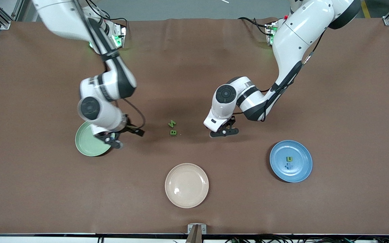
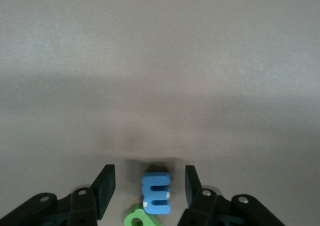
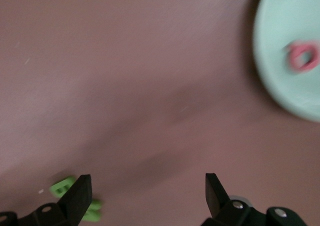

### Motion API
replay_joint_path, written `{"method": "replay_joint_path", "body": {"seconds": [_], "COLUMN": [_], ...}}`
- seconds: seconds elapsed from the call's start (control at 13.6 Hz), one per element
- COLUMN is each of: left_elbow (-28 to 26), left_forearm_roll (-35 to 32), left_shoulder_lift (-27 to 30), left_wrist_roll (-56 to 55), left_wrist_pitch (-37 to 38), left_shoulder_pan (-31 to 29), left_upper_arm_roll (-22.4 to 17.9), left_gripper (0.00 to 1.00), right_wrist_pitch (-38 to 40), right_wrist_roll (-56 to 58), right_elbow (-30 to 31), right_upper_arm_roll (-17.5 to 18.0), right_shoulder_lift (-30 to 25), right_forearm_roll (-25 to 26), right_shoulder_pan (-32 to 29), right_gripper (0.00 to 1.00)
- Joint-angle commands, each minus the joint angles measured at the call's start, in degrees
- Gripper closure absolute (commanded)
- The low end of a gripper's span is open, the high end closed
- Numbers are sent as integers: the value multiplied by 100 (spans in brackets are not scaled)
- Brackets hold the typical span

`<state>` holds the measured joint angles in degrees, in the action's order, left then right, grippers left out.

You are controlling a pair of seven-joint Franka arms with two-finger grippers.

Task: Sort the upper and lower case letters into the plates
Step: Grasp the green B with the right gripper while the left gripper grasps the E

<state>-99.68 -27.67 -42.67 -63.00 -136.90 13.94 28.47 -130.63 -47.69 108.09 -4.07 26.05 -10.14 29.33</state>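
Note:
My left gripper is low over the table's middle, open, its fingers on either side of a blue lowercase m without touching it. A green letter lies against the m. My left gripper also shows in the left wrist view. My right gripper is open and empty by the rim of the mint green plate; it also shows in the right wrist view. A red-pink Q lies in that plate. A green N and B lie between the grippers. The blue plate holds a green letter and a blue t.
A cream-beige plate stands nearer the front camera, at the table's middle. The brown table cover stretches bare toward the left arm's end. My right arm hides part of the mint plate in the front view.

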Motion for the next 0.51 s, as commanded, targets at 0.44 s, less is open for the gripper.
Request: {"method": "replay_joint_path", "body": {"seconds": [0.44], "left_elbow": [-60], "left_forearm_roll": [-125], "left_shoulder_lift": [-93], "left_wrist_roll": [-64], "left_wrist_pitch": [-179], "left_shoulder_pan": [73], "left_upper_arm_roll": [1], "left_gripper": [45], "right_wrist_pitch": [-990], "right_wrist_roll": [-2243], "right_elbow": [-666], "right_upper_arm_roll": [-76], "right_shoulder_lift": [1209], "right_forearm_roll": [38], "right_shoulder_pan": [873], "right_gripper": [0]}}
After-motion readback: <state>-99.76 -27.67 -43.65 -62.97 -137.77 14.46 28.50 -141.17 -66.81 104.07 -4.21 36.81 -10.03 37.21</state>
